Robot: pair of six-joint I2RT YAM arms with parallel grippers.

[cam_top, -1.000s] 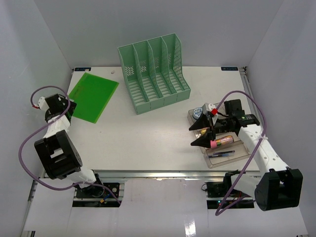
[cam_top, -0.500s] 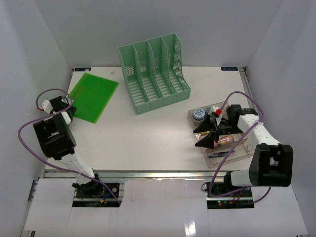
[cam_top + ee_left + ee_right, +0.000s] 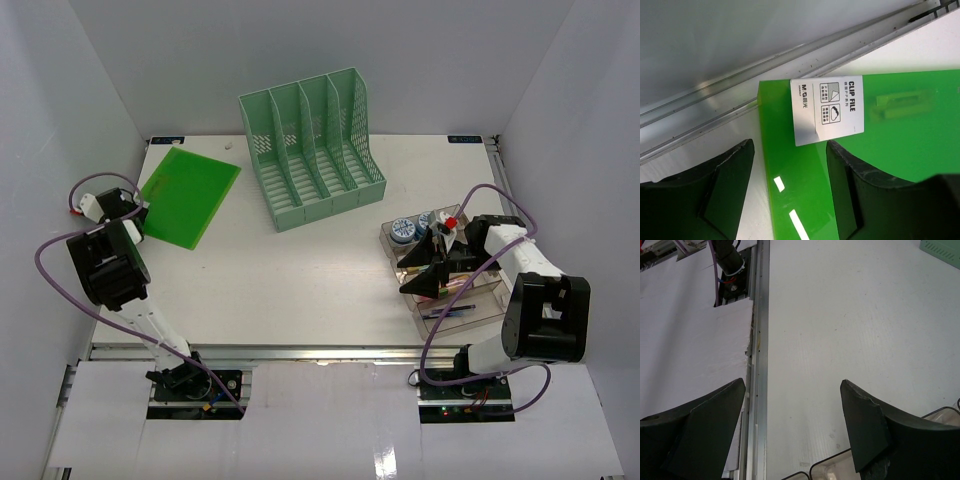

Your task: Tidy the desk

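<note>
White label (image 3: 827,111) on the green folder (image 3: 905,145) reads "CLIP FILE"; small "M&G" logo beside it.

Light falls evenly from above, bright enough that the white surface (image 3: 300,290) stands out clearly from the walls in the overhead view. Shadows are soft and short, pooling under the file rack (image 3: 312,150). The front rail (image 3: 320,352) carries a pale sheen. Close up, the green folder (image 3: 890,150) is sharp, its label legible, with small white glints along its near edge. The left fingers (image 3: 700,200) and right fingers (image 3: 695,430) are dark and nearly featureless.
</note>
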